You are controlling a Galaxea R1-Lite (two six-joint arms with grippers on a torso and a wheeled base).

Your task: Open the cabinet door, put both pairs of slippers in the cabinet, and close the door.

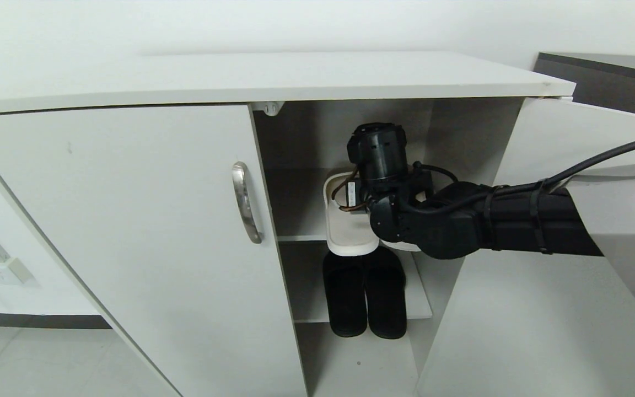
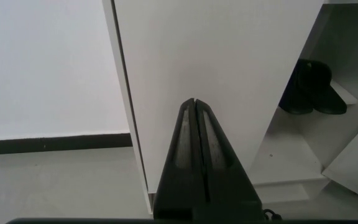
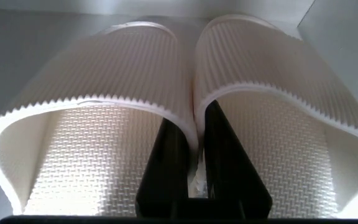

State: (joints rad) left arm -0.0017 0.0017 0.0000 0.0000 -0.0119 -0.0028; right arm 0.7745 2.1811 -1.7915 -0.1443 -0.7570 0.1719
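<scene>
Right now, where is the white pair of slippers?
Head view: the white slippers are at the upper shelf in the open right half of the cabinet, pinched by the right gripper, directly above the black slippers.

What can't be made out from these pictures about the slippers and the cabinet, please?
- Head view: whether the ribbed white slippers rest on the upper shelf; the black right arm covers them.
- Head view: far ends of the plain black slippers, under the white pair.
- Head view: anything behind the closed white cabinet door.
- Right wrist view: the shelf beneath, hidden by the white slippers and right end effector.
</scene>
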